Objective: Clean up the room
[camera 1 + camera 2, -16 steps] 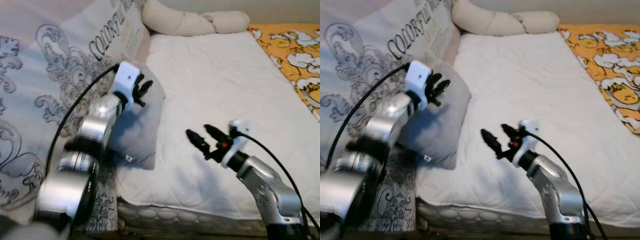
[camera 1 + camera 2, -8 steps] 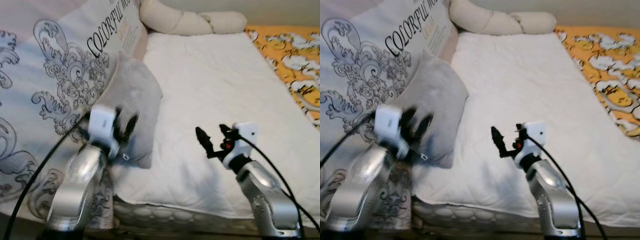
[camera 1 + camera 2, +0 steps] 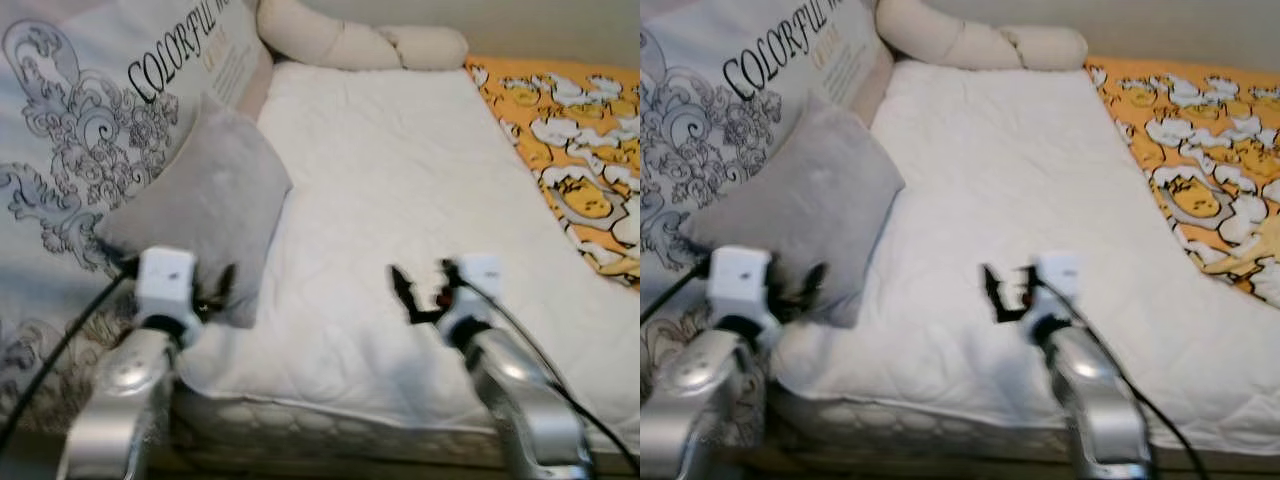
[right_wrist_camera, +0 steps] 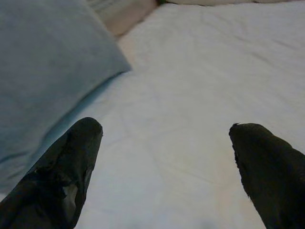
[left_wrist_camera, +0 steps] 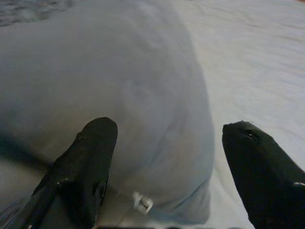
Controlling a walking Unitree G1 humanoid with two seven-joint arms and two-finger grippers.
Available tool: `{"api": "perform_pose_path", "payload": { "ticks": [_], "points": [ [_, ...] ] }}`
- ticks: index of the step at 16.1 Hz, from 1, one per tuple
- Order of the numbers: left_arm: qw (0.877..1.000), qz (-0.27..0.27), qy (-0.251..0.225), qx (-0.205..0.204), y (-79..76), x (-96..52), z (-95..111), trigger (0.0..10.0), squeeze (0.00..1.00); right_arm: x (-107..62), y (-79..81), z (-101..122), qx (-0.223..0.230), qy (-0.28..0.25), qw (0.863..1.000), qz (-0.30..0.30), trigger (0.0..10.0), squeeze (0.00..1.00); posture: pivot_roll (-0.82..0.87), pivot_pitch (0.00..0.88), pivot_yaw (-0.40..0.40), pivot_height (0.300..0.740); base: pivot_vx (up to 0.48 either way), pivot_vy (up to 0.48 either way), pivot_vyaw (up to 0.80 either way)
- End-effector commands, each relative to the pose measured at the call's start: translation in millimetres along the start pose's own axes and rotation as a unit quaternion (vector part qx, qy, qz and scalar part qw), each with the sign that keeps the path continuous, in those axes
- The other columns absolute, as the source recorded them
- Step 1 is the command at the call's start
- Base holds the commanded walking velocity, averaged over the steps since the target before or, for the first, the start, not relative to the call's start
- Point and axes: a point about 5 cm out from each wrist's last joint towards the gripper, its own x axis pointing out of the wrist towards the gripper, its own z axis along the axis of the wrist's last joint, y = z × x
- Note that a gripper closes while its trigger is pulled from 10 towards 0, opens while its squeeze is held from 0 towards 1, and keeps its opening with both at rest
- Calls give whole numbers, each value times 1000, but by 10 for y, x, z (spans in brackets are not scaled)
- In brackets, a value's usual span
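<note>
A: How far along is the tidying?

B: The bed [image 3: 400, 180] looks made. The grey pillow [image 3: 195, 205] leans at its 9 o'clock edge against the printed cushion [image 3: 80, 130], and whether it needs squaring up I can't tell.

A: And the arms?

B: Both have dropped back. The left end effector [image 5: 167, 157], earlier on the pillow, now hangs wide just short of it. The right end effector [image 4: 164, 162] is wide too, over bare sheet at 6 o'clock.

Motion-blurred right arm [image 3: 510, 385]; printed pillow [image 3: 90, 130] cut off at edge.
</note>
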Motion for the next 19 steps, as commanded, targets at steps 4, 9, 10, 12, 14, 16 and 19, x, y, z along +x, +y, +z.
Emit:
{"api": "perform_pose_path", "payload": {
  "ticks": [4,9,10,12,14,16,19],
  "points": [
    [1000,1,9,-13,-62,20,24,10000,1000,-17,-133,-40,4,14,999,-31,10000,0,15,0,-9,740,0,-438,0],
    [1000,2,17,-1,-75,59,16,10000,1000,25,-200,4,-19,12,999,-42,10000,0,-8,0,6,740,0,-436,104],
    [1000,2,17,1,-76,62,17,10000,1000,28,-203,6,-20,13,999,-43,10000,0,-8,0,6,740,0,-435,519],
    [1000,2,18,0,-75,72,27,10000,1000,43,-222,45,-16,7,999,-46,10000,0,-19,0,9,740,0,-437,600],
    [1000,1,20,3,-74,68,12,10000,1000,42,-234,41,-15,6,999,-51,10000,0,-18,0,10,740,0,-437,519],
    [1000,7,21,9,-63,70,4,10000,1000,38,-260,15,-13,9,998,-66,10000,0,-9,0,3,740,0,-435,0],
    [1000,8,21,13,-41,69,16,10000,1000,42,-266,-11,-21,18,997,-78,10000,0,-23,0,11,740,0,-435,0]
  ]
}}
